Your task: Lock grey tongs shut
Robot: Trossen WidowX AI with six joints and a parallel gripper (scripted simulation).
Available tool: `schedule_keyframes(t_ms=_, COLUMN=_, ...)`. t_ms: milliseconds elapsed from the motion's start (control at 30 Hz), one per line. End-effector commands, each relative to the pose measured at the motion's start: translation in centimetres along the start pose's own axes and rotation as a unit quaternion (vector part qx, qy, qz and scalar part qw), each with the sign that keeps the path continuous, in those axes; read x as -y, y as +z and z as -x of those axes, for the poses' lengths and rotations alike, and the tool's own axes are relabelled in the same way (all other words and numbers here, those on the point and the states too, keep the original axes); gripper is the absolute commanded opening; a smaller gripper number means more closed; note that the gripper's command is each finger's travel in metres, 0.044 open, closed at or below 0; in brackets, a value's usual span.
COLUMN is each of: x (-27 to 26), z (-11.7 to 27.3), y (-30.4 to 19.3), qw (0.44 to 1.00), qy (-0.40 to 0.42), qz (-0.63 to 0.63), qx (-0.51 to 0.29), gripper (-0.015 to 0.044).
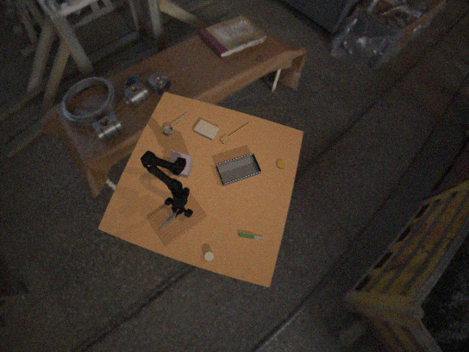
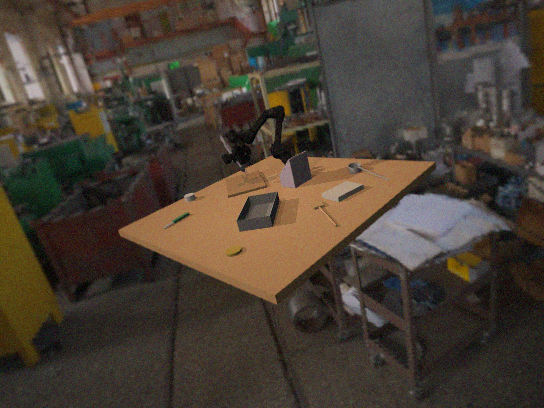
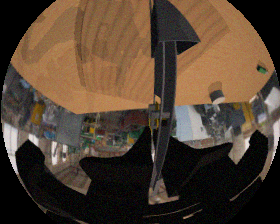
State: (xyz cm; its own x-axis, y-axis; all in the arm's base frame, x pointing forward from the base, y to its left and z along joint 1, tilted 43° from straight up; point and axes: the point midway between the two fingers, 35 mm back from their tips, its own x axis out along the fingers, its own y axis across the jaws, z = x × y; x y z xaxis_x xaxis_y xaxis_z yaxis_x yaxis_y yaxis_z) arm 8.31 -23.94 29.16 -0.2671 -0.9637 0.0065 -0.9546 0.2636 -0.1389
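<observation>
My gripper (image 1: 177, 212) (image 3: 150, 129) is shut on the grey tongs (image 1: 168, 221) (image 3: 169, 75). In the wrist view their two long arms lie close together, with the wide end at the top of the picture and the other end between my black fingers. Whether the lock inside the hinge has caught does not show. In the exterior view the gripper hangs above the wooden board (image 1: 172, 235) (image 2: 245, 188), and the tongs are mostly hidden. The roasting tin (image 1: 241, 179) (image 2: 256, 223) stands apart from the board, with no tongs across it.
A purple wedge (image 1: 187, 164) (image 2: 299, 170) stands near the arm's base. A pale block (image 1: 206, 129) (image 2: 343, 191), a long-handled cup (image 1: 168, 131) (image 2: 355, 168), a small hammer-like tool (image 1: 238, 129) (image 2: 327, 214), a yellow disc (image 1: 280, 164) (image 2: 233, 251), a green marker (image 1: 247, 235) (image 2: 181, 217) and a white cylinder (image 1: 209, 256) (image 2: 189, 197) lie around.
</observation>
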Motion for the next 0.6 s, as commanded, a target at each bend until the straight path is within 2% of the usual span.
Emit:
schedule_keyframes(t_ms=0, x=-0.79, z=0.64, y=0.47, qw=1.0, qy=0.014, qz=-0.005, qx=-0.013, gripper=-0.015)
schedule_keyframes(t_ms=567, x=-1.77, z=1.34, y=1.24, qw=0.999, qy=0.03, qz=-0.011, qx=-0.022, gripper=-0.015)
